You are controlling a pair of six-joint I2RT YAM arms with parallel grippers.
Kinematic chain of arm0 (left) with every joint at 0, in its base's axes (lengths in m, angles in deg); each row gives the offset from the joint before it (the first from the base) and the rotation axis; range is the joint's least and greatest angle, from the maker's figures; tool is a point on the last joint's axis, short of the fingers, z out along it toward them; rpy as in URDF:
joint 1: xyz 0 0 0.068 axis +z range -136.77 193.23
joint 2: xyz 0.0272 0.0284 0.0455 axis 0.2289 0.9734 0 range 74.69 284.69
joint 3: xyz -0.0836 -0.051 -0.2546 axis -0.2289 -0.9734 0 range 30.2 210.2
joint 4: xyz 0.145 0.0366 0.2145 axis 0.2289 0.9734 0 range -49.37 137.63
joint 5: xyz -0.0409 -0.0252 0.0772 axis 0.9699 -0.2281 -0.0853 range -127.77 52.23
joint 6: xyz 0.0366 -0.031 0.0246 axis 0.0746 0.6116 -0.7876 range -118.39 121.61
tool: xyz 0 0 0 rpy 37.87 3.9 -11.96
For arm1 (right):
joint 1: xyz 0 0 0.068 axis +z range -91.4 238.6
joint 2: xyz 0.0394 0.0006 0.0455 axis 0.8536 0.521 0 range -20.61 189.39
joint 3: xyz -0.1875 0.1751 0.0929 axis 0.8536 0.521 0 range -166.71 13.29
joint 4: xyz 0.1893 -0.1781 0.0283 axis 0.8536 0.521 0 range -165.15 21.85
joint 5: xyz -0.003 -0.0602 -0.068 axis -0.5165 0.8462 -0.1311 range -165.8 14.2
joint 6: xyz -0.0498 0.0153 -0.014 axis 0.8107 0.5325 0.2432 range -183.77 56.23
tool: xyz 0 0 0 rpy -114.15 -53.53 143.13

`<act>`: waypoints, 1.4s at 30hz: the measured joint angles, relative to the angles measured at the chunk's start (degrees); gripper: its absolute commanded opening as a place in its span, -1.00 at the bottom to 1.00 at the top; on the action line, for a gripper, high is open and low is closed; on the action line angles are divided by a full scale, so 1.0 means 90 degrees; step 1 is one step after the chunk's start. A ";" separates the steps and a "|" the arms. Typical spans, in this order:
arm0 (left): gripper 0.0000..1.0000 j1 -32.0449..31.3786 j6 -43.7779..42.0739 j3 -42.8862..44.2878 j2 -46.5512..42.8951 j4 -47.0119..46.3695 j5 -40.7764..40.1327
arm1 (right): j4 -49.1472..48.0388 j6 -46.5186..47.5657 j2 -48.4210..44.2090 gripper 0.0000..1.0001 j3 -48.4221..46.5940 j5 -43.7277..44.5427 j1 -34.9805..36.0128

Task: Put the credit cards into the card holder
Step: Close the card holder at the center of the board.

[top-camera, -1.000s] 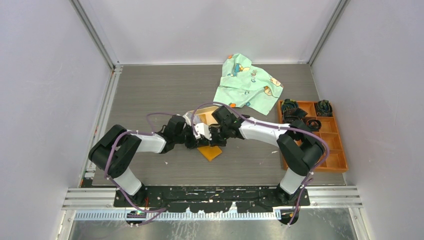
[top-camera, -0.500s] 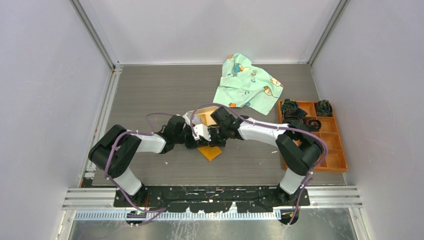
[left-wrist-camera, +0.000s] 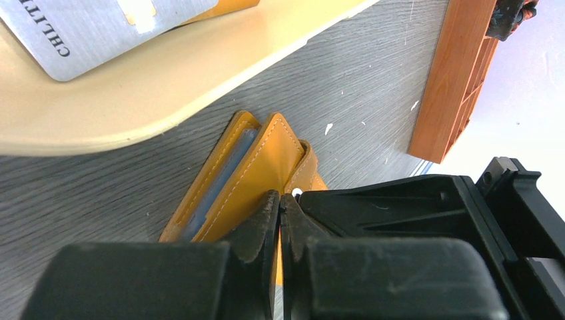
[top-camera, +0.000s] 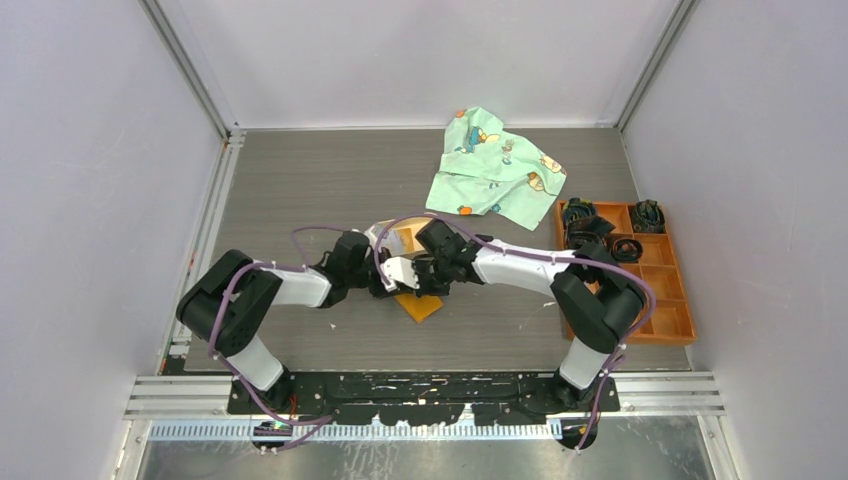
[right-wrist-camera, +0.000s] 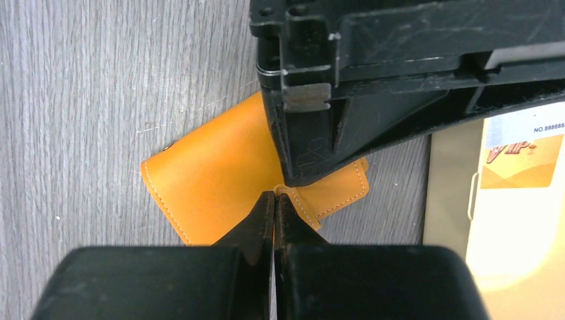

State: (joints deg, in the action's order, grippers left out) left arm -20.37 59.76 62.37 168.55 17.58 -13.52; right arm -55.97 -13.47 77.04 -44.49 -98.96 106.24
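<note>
Table [top-camera: 300, 190]: grey wood-grain, pale walls.
Tray [left-wrist-camera: 133, 100]: smooth tan oval holding silver credit card [left-wrist-camera: 86, 27].
Card holder [right-wrist-camera: 213, 180]: stitched orange leather, on table beside tray (bluish card edge inside).
Left gripper [left-wrist-camera: 280, 207]: pinched on holder flap.
Right gripper [right-wrist-camera: 273, 200]: closed, tips at holder seam.
Change: right wrist nudged left.
</note>
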 measured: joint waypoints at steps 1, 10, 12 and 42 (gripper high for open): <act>-0.89 0.0000 -0.0002 -0.0007 -0.0005 -0.0010 -0.0002 | 0.0005 0.0044 -0.0002 -0.98 0.0002 0.0027 0.0019; -0.83 0.0000 0.0015 -0.0085 -0.0124 -0.0007 -0.0036 | -0.0243 0.0376 -0.0175 -0.98 0.0279 0.0338 0.0231; -0.81 0.0000 0.0022 -0.0107 -0.0160 -0.0002 -0.0051 | -0.0323 0.0430 -0.0206 -0.98 0.0350 0.0398 0.0274; -0.90 0.0000 0.0323 -0.0481 -0.0478 -0.0396 0.0049 | -0.0583 0.0583 -0.0352 -0.98 0.0610 0.0741 0.0493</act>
State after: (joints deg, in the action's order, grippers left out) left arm -20.37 62.67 58.04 164.24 14.02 -13.08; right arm -61.21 -8.22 73.87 -39.01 -92.29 110.67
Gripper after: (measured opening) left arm 0.054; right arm 0.037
